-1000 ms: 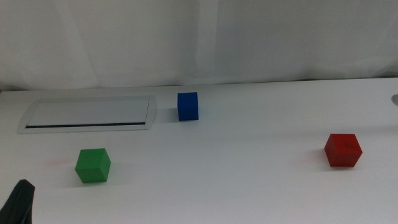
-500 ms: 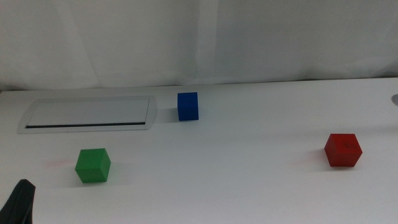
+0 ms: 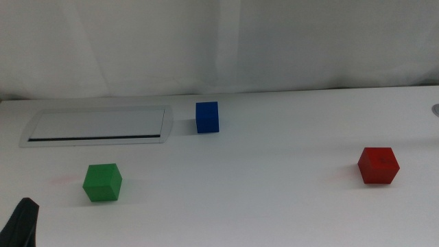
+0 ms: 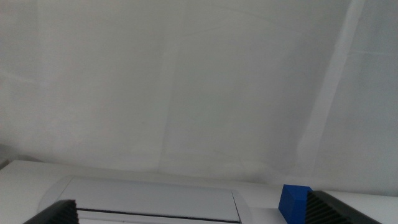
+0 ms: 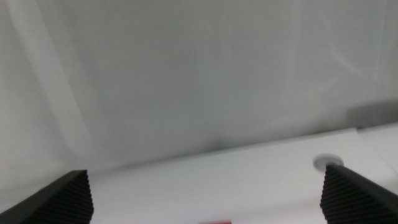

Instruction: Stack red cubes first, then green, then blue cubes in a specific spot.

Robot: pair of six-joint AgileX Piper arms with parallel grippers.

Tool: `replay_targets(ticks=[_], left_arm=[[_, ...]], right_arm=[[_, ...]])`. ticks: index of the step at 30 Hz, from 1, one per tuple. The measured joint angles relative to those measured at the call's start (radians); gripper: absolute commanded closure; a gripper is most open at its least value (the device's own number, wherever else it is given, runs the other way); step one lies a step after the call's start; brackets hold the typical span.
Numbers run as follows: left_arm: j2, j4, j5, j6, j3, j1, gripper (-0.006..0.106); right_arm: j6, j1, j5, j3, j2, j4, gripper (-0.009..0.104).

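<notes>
The red cube rests on the white table at the right. At the front left sits the green cube, and the blue cube stands farther back near the middle. All three are apart and nothing is stacked. The specific spot carries no mark that I can pick out. My left gripper shows only as a dark tip at the bottom left corner, short of the green cube. Its wrist view shows the left gripper open and empty, with the blue cube ahead. My right gripper is open and empty, outside the middle view.
A flat silver-framed panel with a dark slot lies at the back left, just left of the blue cube. A small round grey fitting sits at the table's right edge. A white curtain hangs behind the table.
</notes>
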Motion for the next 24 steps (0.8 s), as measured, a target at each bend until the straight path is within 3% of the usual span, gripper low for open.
replay_targets(ticks=[15,24], left_arm=[[0.0,0.0,0.0,0.0,0.0,0.0,0.008],[0.0,0.0,0.0,0.0,0.0,0.0,0.008]], right_arm=[[-0.073,0.0,0.396,-0.435,0.584,0.0,-0.008],[-0.131,0.0,0.458,-0.512,0.889,0.036,-0.008]])
